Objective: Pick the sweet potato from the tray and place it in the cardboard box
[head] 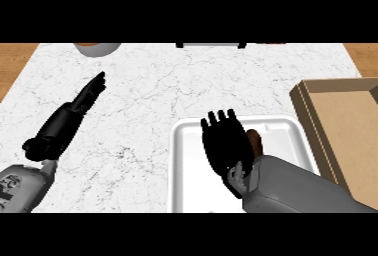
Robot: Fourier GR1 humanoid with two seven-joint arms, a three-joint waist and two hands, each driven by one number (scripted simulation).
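A white tray lies on the marble counter at the lower middle. My right hand hovers over it with fingers straight and spread, pointing away from me. The brown sweet potato peeks out just right of that hand, mostly hidden by it and the forearm. The cardboard box stands open at the right edge, right beside the tray. My left hand rests on the counter at the left, fingers straight and pointing up the view, holding nothing.
A grey bowl with something orange inside sits at the counter's far left edge. A dark-framed object shows at the far middle edge. Wooden floor flanks the counter at both top corners.
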